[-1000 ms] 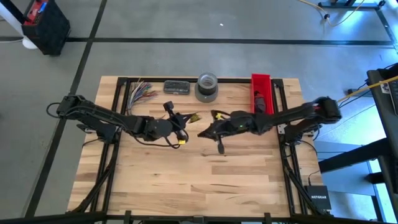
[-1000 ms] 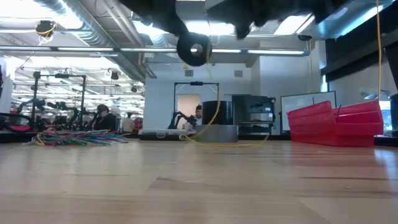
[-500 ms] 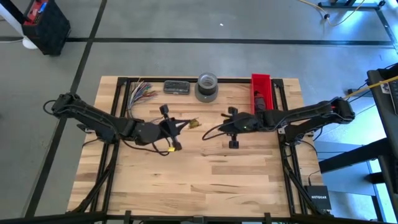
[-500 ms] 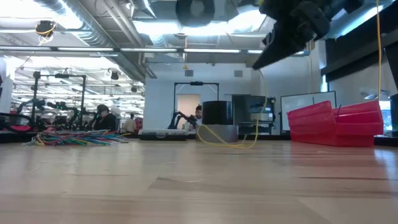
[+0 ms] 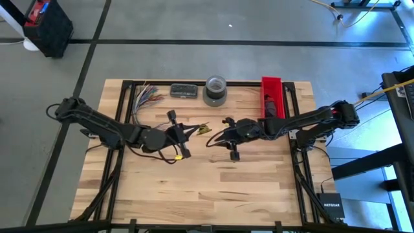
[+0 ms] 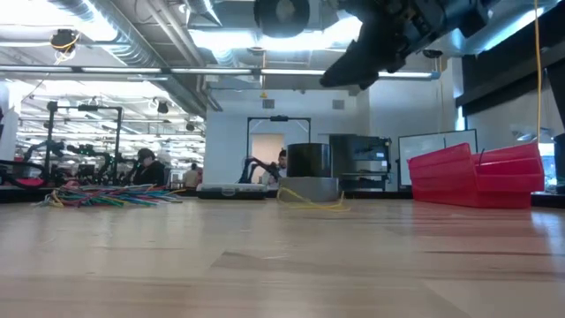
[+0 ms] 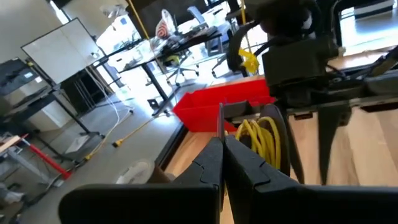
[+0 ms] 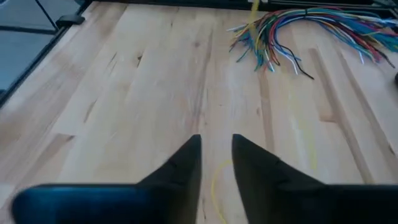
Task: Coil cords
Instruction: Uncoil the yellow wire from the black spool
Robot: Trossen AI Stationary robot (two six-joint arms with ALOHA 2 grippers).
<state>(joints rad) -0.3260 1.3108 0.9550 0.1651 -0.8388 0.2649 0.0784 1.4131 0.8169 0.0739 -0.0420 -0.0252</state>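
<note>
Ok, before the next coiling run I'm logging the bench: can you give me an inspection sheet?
Surface: wooden table, no spills seen.
Job's things: cord, yellow loops showing between the two hands.
Clutter: multicoloured wires, dark case, tape roll, red bin, all along the far edge.
Hands: left hand shut; right hand slightly open, nothing between its fingers; both raised mid-table.
Cables: yellow cable beyond the right edge.
Surroundings: people at distant desks.

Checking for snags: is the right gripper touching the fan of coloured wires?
Apart. The right wrist view shows bare table between the right gripper and the coloured wires.
</note>
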